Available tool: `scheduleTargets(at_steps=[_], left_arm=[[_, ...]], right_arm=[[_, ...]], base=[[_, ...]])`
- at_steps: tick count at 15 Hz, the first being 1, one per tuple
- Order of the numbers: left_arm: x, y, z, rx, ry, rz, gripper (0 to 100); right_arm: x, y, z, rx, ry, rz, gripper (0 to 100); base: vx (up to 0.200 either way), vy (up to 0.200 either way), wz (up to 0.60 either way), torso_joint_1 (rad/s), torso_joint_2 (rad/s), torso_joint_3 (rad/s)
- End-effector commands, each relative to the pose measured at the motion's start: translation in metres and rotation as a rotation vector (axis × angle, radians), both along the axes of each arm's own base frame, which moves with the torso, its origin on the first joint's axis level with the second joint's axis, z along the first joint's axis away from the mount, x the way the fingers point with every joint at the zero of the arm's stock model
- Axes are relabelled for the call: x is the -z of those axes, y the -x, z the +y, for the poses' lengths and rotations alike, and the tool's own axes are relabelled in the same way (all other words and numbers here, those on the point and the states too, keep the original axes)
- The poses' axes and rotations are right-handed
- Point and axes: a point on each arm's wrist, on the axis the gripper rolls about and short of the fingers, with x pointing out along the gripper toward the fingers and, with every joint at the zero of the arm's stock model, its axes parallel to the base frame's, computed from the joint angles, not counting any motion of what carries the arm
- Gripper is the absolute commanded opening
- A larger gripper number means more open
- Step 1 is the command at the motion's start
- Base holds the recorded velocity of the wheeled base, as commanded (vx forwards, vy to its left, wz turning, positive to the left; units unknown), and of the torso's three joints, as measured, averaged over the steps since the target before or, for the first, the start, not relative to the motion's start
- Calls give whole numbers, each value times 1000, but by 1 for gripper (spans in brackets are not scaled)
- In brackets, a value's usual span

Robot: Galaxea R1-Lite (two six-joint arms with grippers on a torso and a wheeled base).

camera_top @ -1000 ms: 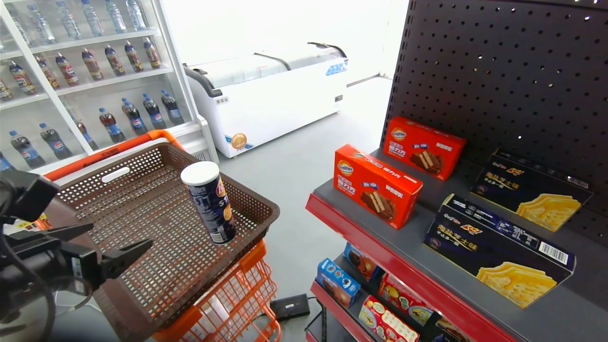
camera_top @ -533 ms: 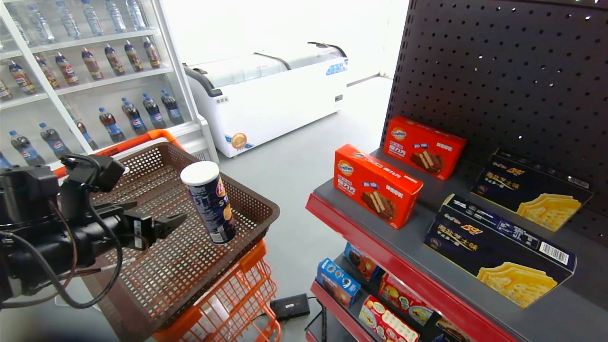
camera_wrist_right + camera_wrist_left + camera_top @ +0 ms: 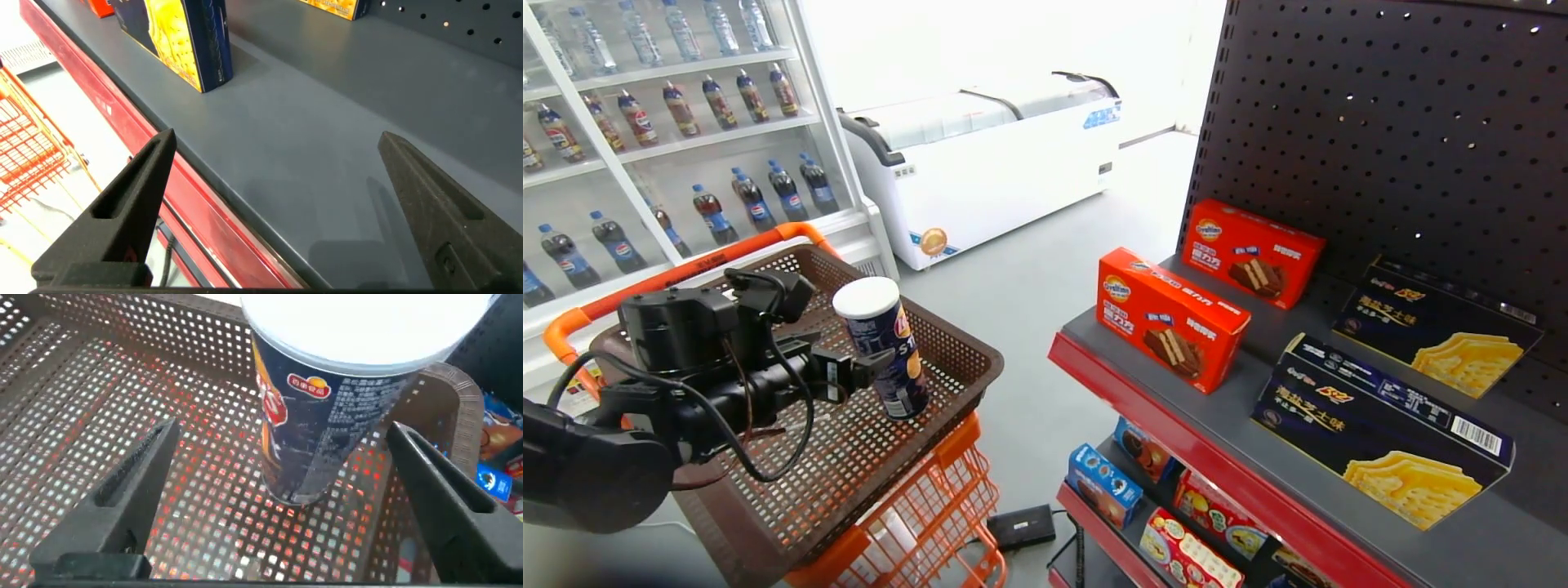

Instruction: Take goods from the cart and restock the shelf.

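The left tool [image 3: 282, 433] is spread wide, one finger on each side of the chip can [image 3: 886, 351] and neither touching it, a stance that looks set for closing on the body below the lid. The can stands in the brown basket [image 3: 964, 347] atop the orange cart [image 3: 960, 437], near the basket's edge facing the shelf [image 3: 1515, 531]. The right tool [image 3: 278, 140] hangs spread above bare shelf. The can is a dark blue tube with a white lid and a red-and-yellow badge.

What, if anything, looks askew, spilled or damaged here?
Nothing stands out. The dark blue cylindrical can with a white lid stands upright in the brown perforated basket, the open left claw close beside it. Orange and dark blue boxes stand in tidy rows on the grey shelf.
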Motion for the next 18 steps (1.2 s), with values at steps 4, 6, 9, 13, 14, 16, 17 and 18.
scheduleTargets(at_steps=[4, 6, 9, 13, 14, 16, 17, 18], left_arm=[[25, -29, -6, 11, -2, -2, 100], [31, -36, -8, 14, -2, -9, 100], [43, -43, -11, 19, -3, -5, 100], [52, -49, -16, 27, -4, -3, 100], [54, -51, -17, 28, -3, -3, 100], [50, -56, -18, 27, -2, -34, 0], [48, -57, -18, 26, 1, -39, 0], [48, -57, -18, 27, 2, -39, 0]], right_arm=[[0, 0, 0, 0, 0, 0, 100], [0, 0, 0, 0, -1, 0, 100], [0, 0, 0, 0, 0, 0, 100], [0, 0, 0, 0, 0, 0, 100], [0, 0, 0, 0, 0, 0, 100], [0, 0, 0, 0, 0, 0, 100], [0, 0, 0, -2, 0, 0, 100], [0, 0, 0, 0, 0, 0, 100]], base=[[0, 0, 0, 0, 0, 0], [0, 0, 0, 0, 0, 0], [0, 0, 0, 0, 0, 0], [0, 0, 0, 0, 0, 0], [0, 0, 0, 0, 0, 0], [0, 0, 0, 0, 0, 0], [0, 0, 0, 0, 0, 0], [0, 0, 0, 0, 0, 0]])
